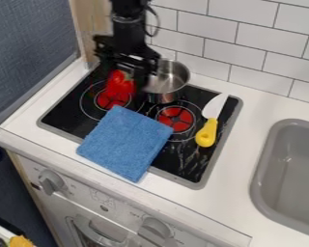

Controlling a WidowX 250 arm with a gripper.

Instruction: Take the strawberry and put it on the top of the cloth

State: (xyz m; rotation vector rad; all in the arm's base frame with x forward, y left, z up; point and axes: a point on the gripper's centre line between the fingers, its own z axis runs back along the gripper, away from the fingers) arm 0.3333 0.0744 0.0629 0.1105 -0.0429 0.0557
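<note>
Camera view of a toy kitchen: a black robot arm hangs over the stovetop from the upper edge, its claw (127, 77) closed on a red strawberry (120, 84), slightly blurred, with a touch of green at its top. The fruit is held above the black cooktop (65, 113), near the left red burner (112, 100) and just beyond the far corner of a folded blue cloth (126, 141). The strawberry is off the cloth, which lies at a slant across the front of the cooktop and over its edge onto the white worktop (231, 202). A metal pot (165, 87) stands just beside the claw, toward the tiled wall (250, 50). On the other side of the second red burner (175, 119), a knife (208, 128) with a pale blade and a yellow handle lies on the cooktop, well apart from the fruit, its blade pointing toward the wall. A gray sink (292, 178) is set into the worktop at right, while control knobs (155, 227) line the white stove front below.
</note>
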